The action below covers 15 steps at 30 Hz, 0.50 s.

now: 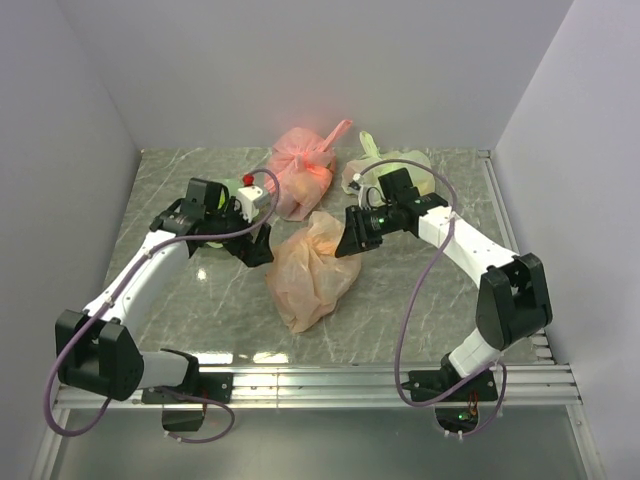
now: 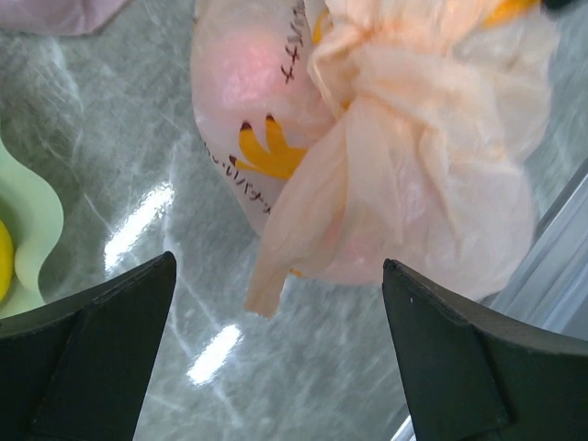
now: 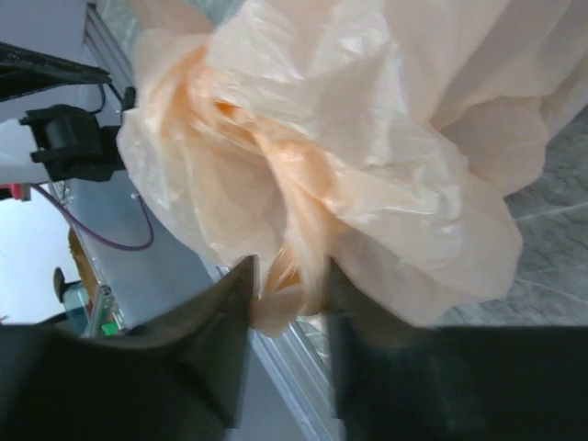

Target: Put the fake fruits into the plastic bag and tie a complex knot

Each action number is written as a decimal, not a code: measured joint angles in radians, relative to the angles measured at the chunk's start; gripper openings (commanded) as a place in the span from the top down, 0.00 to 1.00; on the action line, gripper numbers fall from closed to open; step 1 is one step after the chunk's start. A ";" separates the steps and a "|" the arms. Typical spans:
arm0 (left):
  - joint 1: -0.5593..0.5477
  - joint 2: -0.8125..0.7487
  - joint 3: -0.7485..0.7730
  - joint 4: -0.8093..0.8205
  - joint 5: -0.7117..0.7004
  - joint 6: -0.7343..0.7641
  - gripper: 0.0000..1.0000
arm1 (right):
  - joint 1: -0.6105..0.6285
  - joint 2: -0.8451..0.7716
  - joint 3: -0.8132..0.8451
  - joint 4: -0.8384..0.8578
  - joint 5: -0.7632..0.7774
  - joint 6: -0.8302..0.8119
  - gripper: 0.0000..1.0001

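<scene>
Peach plastic, thin and crinkled: the plastic bag (image 1: 312,272) lies slumped at the middle of the table (image 1: 420,300). In the overhead view its long axis runs from about 1 o'clock down to 7 o'clock. The gathered neck is at the 1 o'clock end, and the right gripper (image 1: 350,238) has hold of it there. In the right wrist view its fingers (image 3: 216,340) are drawn in on either side of a twisted strand (image 3: 292,276) of the bag, pinching it.

The left gripper (image 1: 260,248) sits at roughly 10 o'clock from the bag, spread wide and holding nothing. In its own camera a loose tail (image 2: 271,276) of the bag hangs at 12 o'clock, just beyond the gap between its fingers, with its tip pointing towards them.

The coming move likely turns on that. The left arm is the nearer to the free tail, and it would need to reach straight ahead and close across the tail so the two ends can be crossed. No finished bow shows, so I judge the tying under way.

The bag bulges, but its contents show only as blurred warm colour. At 9 o'clock in the left wrist view, a sliver of yellow (image 2: 4,262) in the green dish (image 2: 32,216) may be a fruit; too little shows to tell. A pink bag (image 1: 300,165) lies at 12 o'clock beyond the peach one and a green bag (image 1: 390,170) at 1 o'clock.
</scene>
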 measured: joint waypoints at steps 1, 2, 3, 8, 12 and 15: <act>0.000 0.007 0.003 -0.015 0.002 0.035 0.01 | 0.001 0.005 0.000 -0.003 0.003 -0.007 0.75; 0.000 0.014 0.008 -0.035 0.002 0.084 0.01 | 0.001 0.008 0.000 -0.007 0.005 -0.012 0.78; 0.000 0.025 0.017 -0.054 0.002 0.134 0.01 | 0.001 0.011 0.001 -0.012 0.006 -0.018 0.82; 0.000 0.083 0.085 -0.123 -0.010 0.348 0.06 | 0.002 0.021 0.015 -0.023 0.013 -0.041 1.00; -0.009 0.119 0.103 -0.142 -0.025 0.461 0.08 | 0.002 0.021 0.026 -0.024 0.012 -0.049 1.00; -0.026 0.145 0.103 -0.141 -0.041 0.503 0.09 | 0.002 0.021 0.026 -0.024 0.011 -0.055 1.00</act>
